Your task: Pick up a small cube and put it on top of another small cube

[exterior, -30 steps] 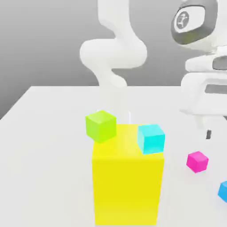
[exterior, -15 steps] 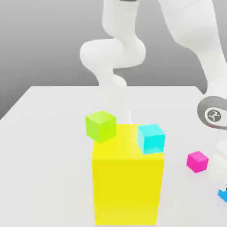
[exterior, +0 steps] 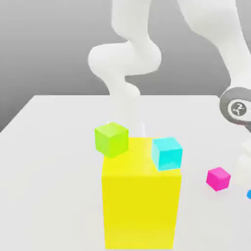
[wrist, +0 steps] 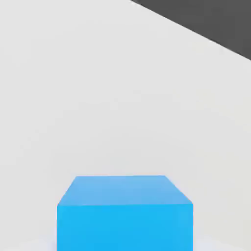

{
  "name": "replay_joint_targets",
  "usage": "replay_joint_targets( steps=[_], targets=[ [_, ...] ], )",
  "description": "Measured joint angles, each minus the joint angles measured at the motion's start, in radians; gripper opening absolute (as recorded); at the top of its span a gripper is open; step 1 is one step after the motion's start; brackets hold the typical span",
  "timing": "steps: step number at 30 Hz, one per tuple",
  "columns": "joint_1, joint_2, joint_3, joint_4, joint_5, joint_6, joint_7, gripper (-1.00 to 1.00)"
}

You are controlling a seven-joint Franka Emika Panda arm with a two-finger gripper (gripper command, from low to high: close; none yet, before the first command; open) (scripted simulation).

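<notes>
White table point(exterior: 59, 147), grey backdrop. My hand's low over the small blue cube point(wrist: 125, 213) at exterior view's right edge, near magenta cube point(exterior: 218, 178); grip state: can't tell. Nothing lifted/stacked yet imo

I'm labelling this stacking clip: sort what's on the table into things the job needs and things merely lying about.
Needed:
- bright blue cube, to be picked up
- magenta cube, the likely base, being the only other small one directly on the table

Lying about:
- big yellow block
- green cube
- cyan cube
</notes>
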Motion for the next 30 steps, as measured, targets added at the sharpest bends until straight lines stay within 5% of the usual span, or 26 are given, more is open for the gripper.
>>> replay_joint_targets(
  steps=[12,22,26,27,30],
  targets=[
    [-0.16,-0.41,-0.112,-0.059,0.107,-0.226,-0.065,-1.0],
    [-0.272,-0.75,-0.387,-0.131,0.337,-0.565,-0.206,-1.0],
    [-0.287,-0.706,-0.414,-0.211,0.365,-0.489,-0.226,-1.0],
    [-0.288,-0.692,-0.415,-0.238,0.366,-0.448,-0.227,1.0],
    [-0.288,-0.692,-0.415,-0.238,0.366,-0.448,-0.227,1.0]
  ],
)
